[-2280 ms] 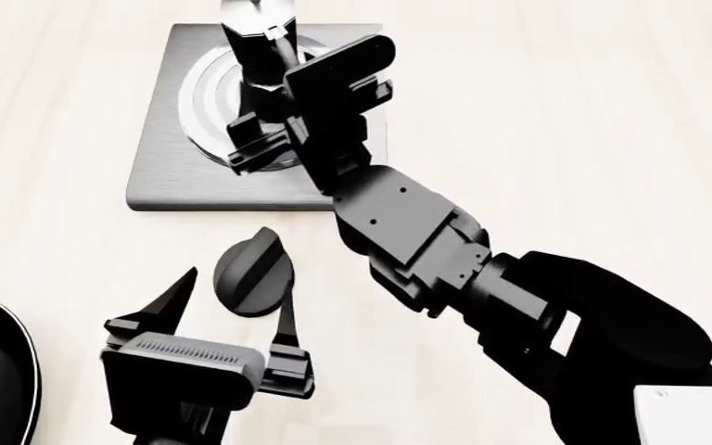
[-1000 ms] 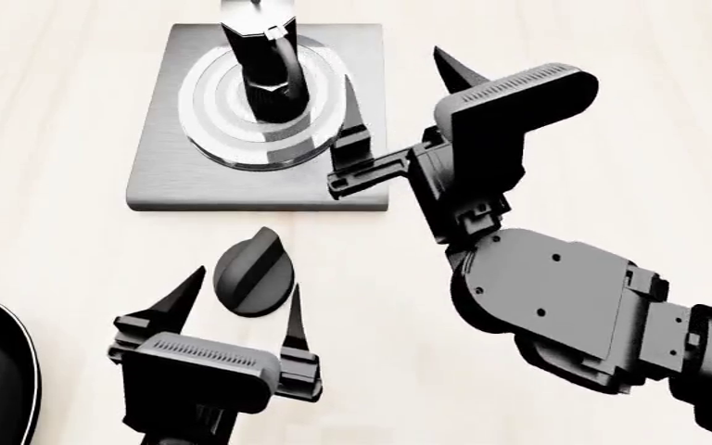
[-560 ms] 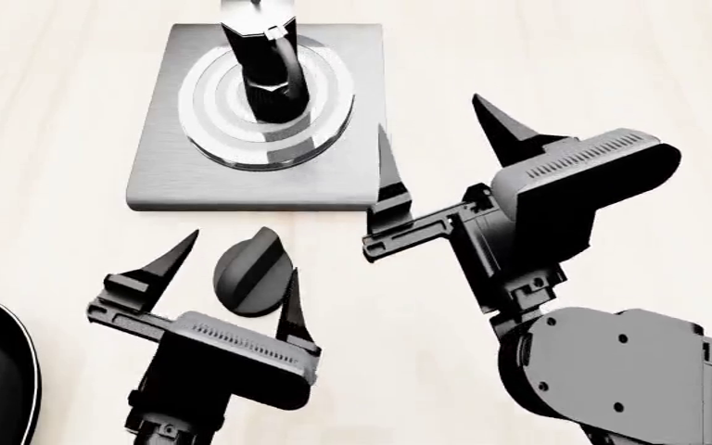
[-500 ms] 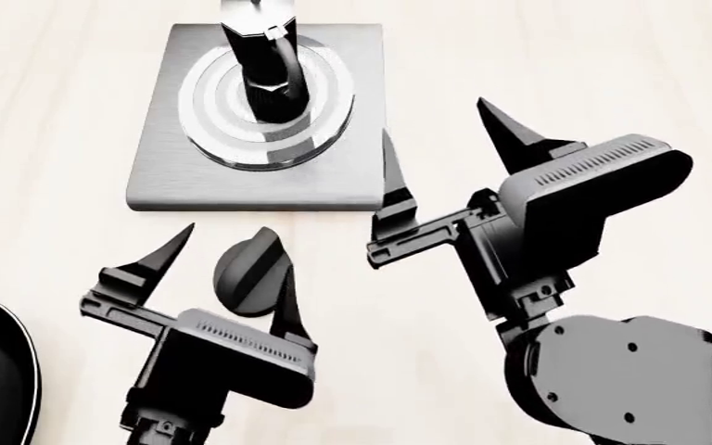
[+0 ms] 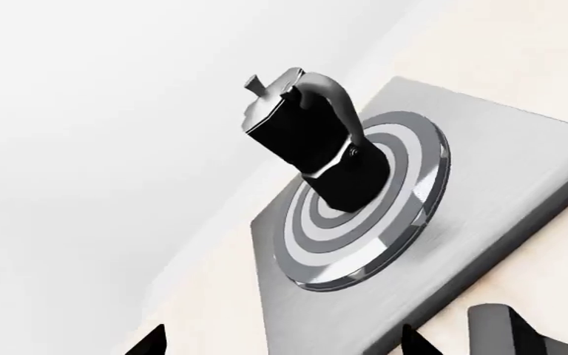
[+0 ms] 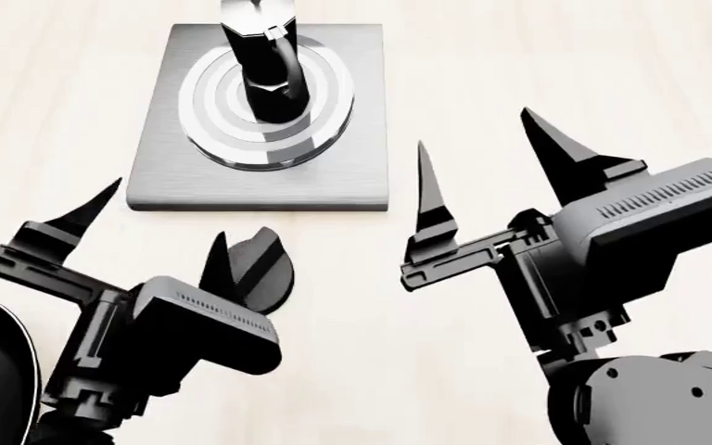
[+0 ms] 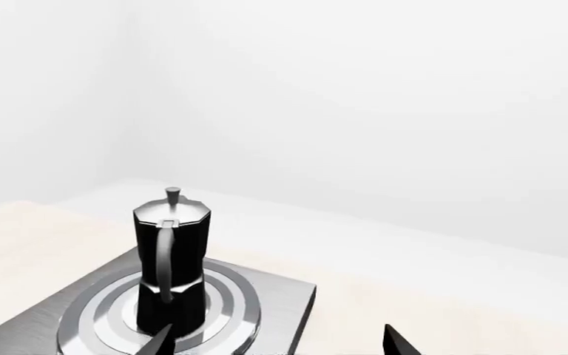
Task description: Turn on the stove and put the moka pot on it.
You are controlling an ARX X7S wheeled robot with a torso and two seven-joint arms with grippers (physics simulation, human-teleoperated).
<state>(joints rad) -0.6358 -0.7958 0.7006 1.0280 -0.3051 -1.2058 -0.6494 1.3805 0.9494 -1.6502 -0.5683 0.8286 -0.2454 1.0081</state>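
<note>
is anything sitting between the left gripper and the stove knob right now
Nothing visible does. In the head view the left gripper is open, and the knob sits on bare tabletop right beside its inner finger, which overlaps the knob's edge. The moka pot already stands on the stove.

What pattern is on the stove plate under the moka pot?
Concentric light and dark grey rings on the stove, under the moka pot; clearest in the left wrist view.
</note>
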